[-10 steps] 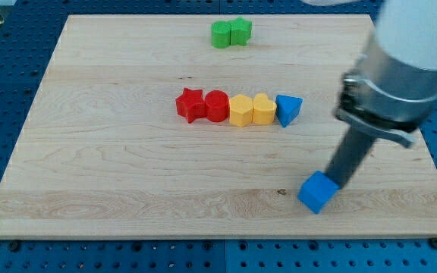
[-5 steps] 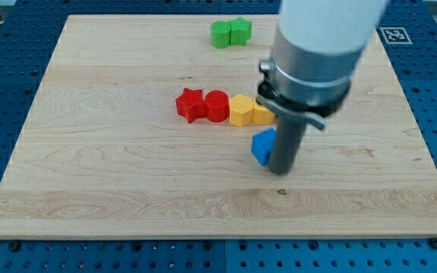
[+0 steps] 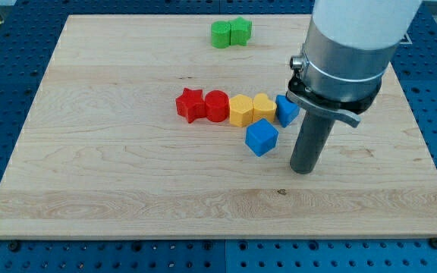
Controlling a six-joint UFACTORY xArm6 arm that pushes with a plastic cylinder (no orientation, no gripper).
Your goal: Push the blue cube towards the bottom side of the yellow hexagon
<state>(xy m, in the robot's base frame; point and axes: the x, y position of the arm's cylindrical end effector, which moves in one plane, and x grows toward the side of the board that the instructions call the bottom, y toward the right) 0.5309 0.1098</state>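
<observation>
The blue cube [image 3: 261, 138] lies just below the row of blocks, touching or nearly touching the lower edge of the yellow hexagon [image 3: 240, 111] and the yellow heart [image 3: 264, 108]. My tip [image 3: 303, 170] rests on the board to the right of the cube and slightly lower, a short gap apart from it. The arm's grey body hides part of the board at the view's upper right.
The row holds a red star [image 3: 191, 104], a red cylinder [image 3: 217, 105], then the two yellow blocks and a blue triangle block [image 3: 286, 109] partly behind my rod. Two green blocks [image 3: 231, 32] sit at the top of the wooden board [image 3: 89, 174].
The blue cube went from the lower right up and left to just under the yellow blocks. My tip followed it, then drew back to the right, leaving the cube.
</observation>
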